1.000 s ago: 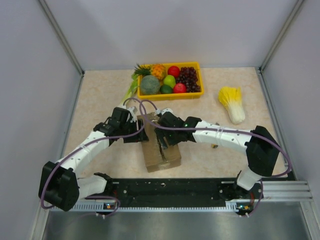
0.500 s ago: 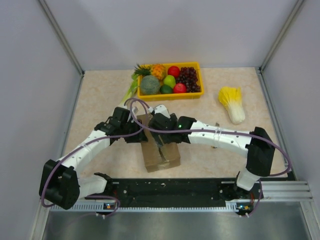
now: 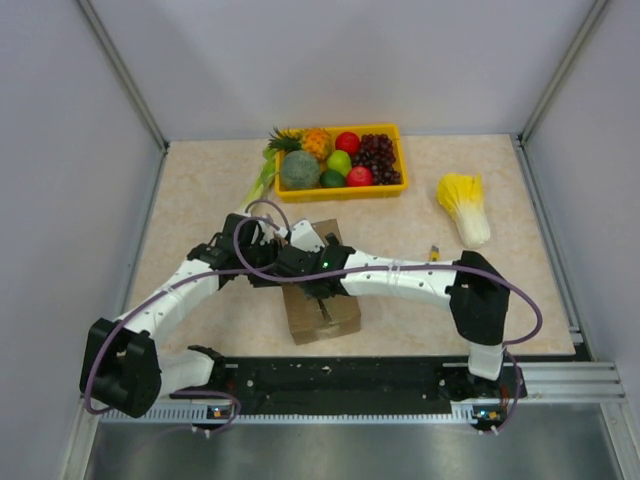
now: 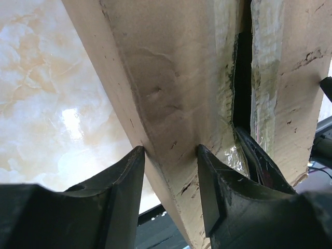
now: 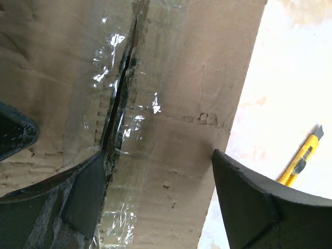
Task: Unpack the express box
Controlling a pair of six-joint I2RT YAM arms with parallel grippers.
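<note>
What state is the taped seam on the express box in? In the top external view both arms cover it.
Observer: In the right wrist view, the seam of the express box is split, with a dark gap between the flaps.
Operator: Is anything reaching into that gap?
Observer: The right hand is spread wide. One finger sits at the seam and the other is just past the box's outer edge.
Operator: And the other arm?
Observer: The left hand straddles a cardboard edge of the box, with one finger on each side. I cannot tell whether it is actually pinching.
</note>
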